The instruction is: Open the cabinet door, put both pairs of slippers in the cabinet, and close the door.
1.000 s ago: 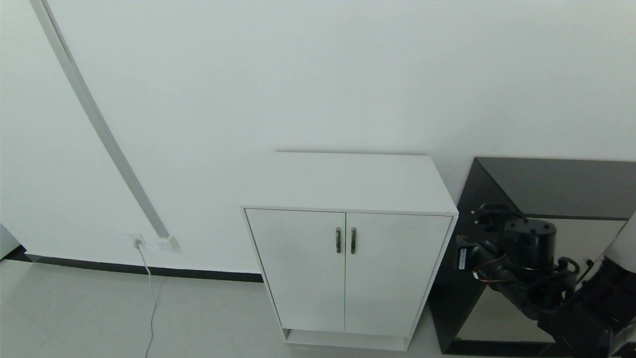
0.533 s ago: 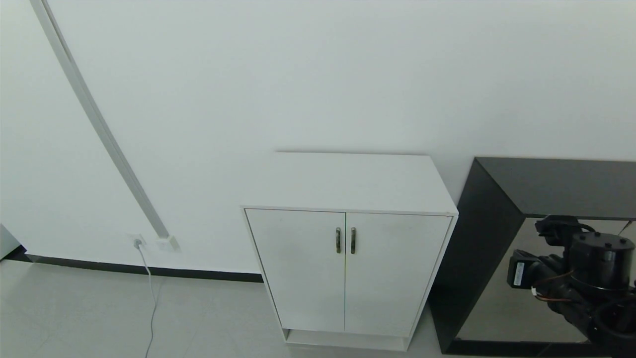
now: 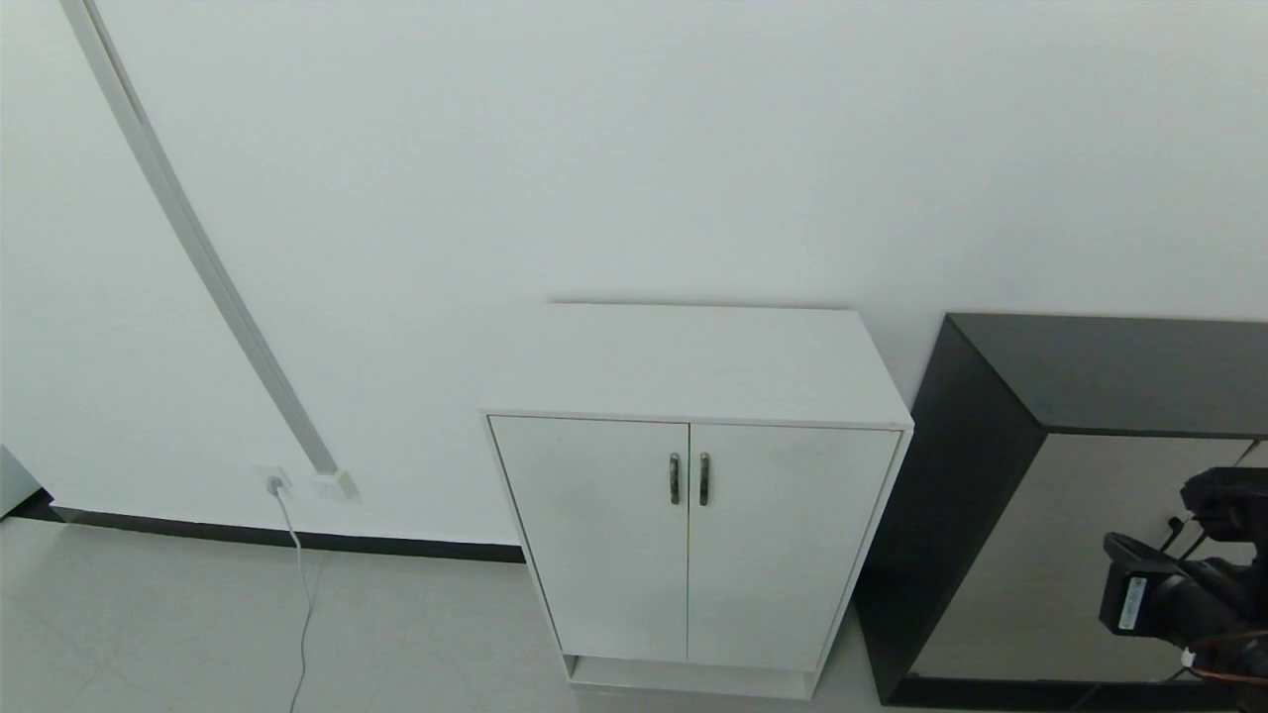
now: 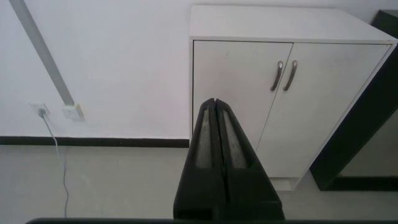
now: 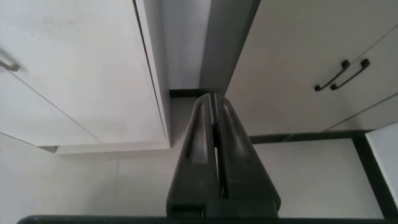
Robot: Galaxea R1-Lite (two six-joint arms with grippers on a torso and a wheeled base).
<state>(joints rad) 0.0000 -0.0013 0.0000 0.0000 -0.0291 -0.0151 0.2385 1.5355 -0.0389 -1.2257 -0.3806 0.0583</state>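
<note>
legible text: none | white sticker (image 3: 1129,604) on right arm (image 3: 1189,594): print present, too small to read | cabinet (image 3: 693,366) doors and top: plain white, nothing readable | wall socket plate (image 3: 333,485): too small to tell any marking
</note>
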